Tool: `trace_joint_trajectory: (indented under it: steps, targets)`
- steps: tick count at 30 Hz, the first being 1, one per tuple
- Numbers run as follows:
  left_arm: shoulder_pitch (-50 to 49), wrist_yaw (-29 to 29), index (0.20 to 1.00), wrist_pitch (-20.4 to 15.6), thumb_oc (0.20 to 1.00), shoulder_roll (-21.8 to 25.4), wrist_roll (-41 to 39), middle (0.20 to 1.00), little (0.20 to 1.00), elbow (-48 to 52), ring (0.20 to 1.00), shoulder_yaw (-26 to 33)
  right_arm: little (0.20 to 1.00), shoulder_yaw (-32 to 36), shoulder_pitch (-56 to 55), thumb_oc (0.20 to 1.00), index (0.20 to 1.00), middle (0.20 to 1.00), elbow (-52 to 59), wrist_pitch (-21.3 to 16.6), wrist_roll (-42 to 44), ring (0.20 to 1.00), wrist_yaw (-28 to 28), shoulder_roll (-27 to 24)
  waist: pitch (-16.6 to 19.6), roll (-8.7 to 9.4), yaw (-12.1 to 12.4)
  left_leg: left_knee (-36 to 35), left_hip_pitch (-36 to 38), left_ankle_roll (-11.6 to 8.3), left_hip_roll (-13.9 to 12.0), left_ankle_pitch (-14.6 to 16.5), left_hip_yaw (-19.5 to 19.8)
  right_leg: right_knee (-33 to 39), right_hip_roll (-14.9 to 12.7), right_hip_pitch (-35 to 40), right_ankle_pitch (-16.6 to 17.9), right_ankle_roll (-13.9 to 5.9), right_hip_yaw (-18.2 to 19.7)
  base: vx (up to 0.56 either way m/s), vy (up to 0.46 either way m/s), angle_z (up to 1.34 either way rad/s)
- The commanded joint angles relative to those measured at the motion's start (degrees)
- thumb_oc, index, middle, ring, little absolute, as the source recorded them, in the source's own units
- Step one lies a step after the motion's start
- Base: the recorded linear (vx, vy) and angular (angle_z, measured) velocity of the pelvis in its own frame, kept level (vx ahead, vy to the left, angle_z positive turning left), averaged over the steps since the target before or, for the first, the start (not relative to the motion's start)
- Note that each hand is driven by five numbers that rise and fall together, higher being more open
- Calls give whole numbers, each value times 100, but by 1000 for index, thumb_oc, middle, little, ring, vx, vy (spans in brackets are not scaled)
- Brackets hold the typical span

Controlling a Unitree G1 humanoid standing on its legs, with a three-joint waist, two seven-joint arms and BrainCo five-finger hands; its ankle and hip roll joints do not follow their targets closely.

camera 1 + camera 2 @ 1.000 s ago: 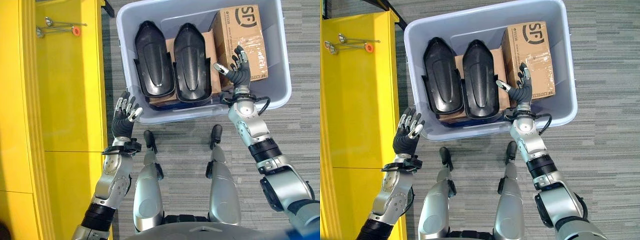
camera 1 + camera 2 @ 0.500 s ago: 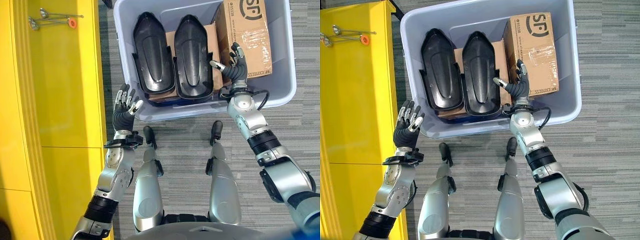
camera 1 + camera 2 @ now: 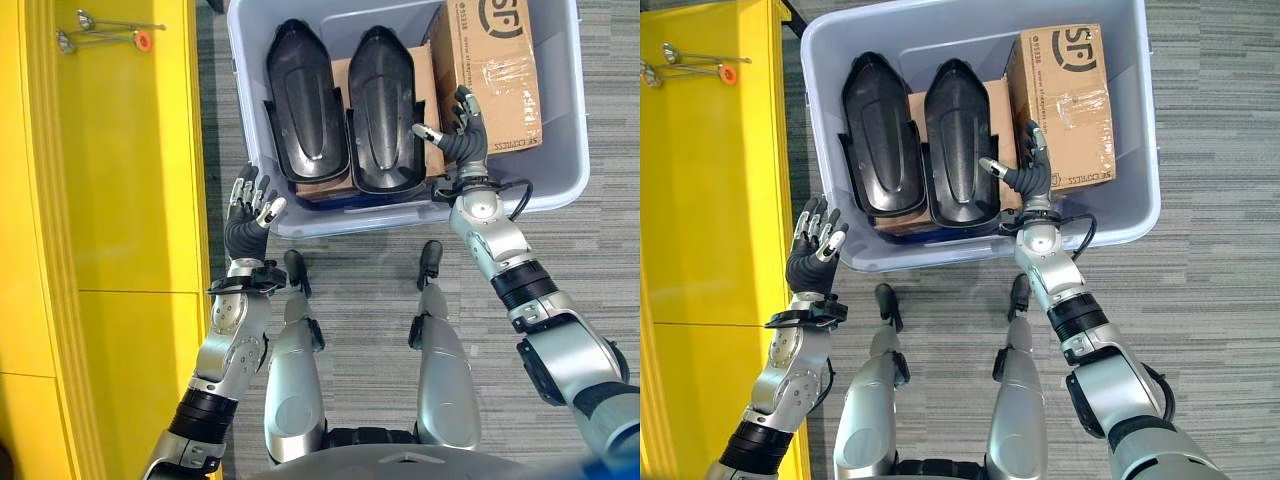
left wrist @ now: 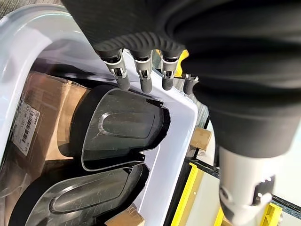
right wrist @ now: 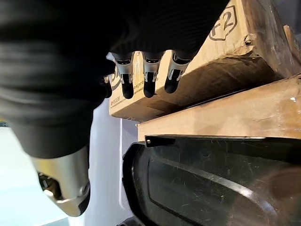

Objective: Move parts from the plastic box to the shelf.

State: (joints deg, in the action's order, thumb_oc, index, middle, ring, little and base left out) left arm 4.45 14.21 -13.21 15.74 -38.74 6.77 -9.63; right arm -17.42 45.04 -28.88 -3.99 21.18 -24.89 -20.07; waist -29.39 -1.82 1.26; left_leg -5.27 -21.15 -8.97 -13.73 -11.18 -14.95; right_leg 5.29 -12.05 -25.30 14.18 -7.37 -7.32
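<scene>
Currently both black moulded plastic parts point(image 3: 340, 110) lie inside the pale grey plastic box point(image 3: 560, 150). With fingers spread and empty, the right robot hand point(image 3: 462, 140) and left robot hand point(image 3: 246, 222) should probably flank one part evenly before lifting toward the yellow shelf point(image 3: 110, 200), left.

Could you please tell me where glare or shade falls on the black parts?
Left eye view: soft highlights streak both black shell parts; left wrist view: bright sheen along the nearer part's edge; right wrist view: the part beneath the cardboard sits shaded.
</scene>
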Motion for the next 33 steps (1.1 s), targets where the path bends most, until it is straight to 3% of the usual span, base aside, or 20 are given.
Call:
trace_joint_trajectory:
  steps: [1, 19, 33]
  targets:
    - [-62, 89, 1000, -366, 1000, 309, 215, 1000, 1000, 449, 1000, -186, 1000, 265, 623, 1000, 1000, 1000, -244, -220, 85, 1000, -46, 169, -40, 207, 91, 352, -123, 18, -25, 256, 203, -252, -758, 257, -549, -379, -314, 0, 0, 0]
    - [-19, 97, 1000, -475, 1000, 444, 89, 1000, 1000, 590, 1000, -551, 1000, -61, 1583, 1000, 1000, 1000, -2725, 22, 167, 1000, -65, -98, -40, 137, 309, 575, -899, -28, -11, 410, 424, -377, -694, -320, -640, -421, -382, 9, -1, 2]
    - [64, 197, 1000, -567, 1000, 545, 79, 1000, 1000, 603, 1000, -666, 1000, -277, 2351, 1000, 1000, 1000, -3508, 56, 41, 1000, -310, -574, -40, 145, 487, 1075, -1709, 24, 43, 607, 739, -642, -678, -671, -797, -399, -522, 10, -8, 7]
